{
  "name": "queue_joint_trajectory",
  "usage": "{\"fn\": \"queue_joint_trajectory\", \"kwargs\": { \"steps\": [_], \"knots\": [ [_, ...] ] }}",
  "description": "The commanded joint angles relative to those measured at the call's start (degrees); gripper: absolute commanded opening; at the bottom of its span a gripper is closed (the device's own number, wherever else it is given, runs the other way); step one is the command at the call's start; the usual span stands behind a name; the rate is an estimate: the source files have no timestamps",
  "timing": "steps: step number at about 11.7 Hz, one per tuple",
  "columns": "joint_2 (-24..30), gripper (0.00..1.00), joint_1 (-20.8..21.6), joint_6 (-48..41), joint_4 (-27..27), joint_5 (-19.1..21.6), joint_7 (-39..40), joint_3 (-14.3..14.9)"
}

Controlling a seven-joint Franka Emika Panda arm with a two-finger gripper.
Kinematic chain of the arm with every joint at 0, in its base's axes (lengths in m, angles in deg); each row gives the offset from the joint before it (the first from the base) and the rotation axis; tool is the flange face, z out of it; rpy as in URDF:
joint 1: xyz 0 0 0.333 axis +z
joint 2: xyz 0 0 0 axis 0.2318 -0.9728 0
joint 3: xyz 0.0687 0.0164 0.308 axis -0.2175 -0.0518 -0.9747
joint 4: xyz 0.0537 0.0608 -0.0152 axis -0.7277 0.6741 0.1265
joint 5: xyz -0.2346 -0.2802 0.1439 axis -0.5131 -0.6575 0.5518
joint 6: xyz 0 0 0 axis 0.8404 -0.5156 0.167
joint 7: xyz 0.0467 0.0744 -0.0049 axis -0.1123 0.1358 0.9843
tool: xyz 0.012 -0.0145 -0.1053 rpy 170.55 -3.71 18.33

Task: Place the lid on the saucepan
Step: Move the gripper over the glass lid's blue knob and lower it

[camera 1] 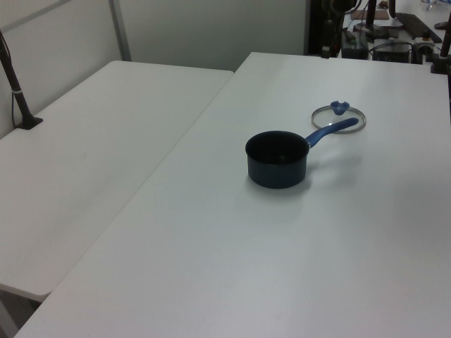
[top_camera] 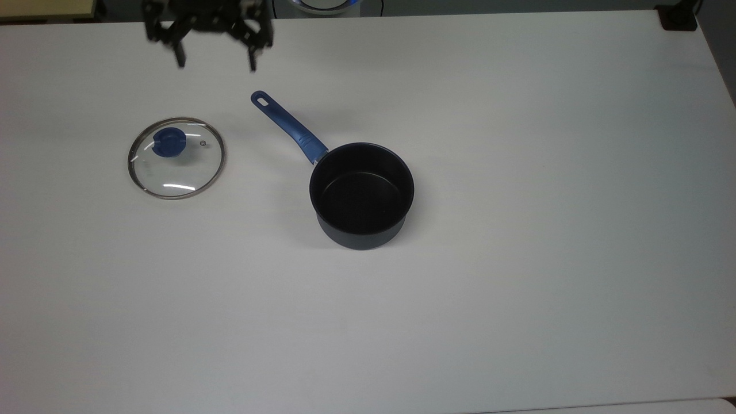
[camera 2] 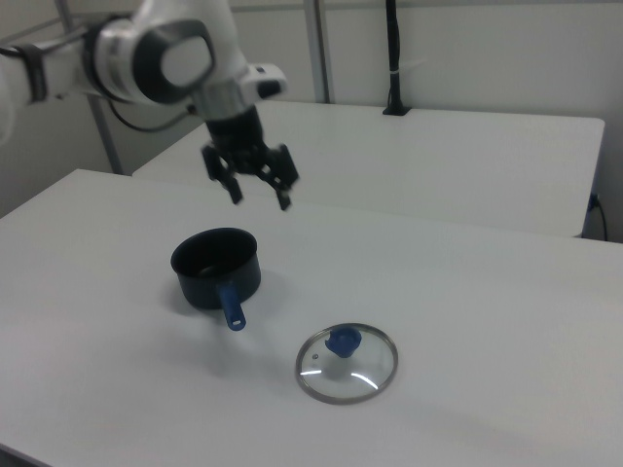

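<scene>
A smooth, matt white surface is being shown by the table (top_camera: 517, 287). The lid (top_camera: 176, 158) is being seen as clear glossy glass ringed by a thin metal rim, light being reflected in bright streaks, with a blue plastic-looking knob (top_camera: 169, 142). The saucepan (top_camera: 361, 195) is being presented as dark and matt, its blue handle (top_camera: 289, 127) faintly sheened.
</scene>
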Motion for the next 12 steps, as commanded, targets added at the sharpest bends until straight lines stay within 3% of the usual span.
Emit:
{"fn": "queue_joint_trajectory", "kwargs": {
  "steps": [1,3,7,9,12],
  "knots": [
    [-8.01,1.0,0.23,5.17,0.29,0.16,5.84,3.38],
    [-13.02,1.0,0.23,6.14,0.29,-0.02,7.97,3.91],
    [-17.6,0.97,0.23,8.25,0.82,0.07,18.31,9.26],
    [-17.79,0.97,0.22,8.52,1.86,0.16,22.19,11.56],
    [-18.4,0.9,0.14,12.12,5.56,-0.02,22.91,12.44]
  ]
}}
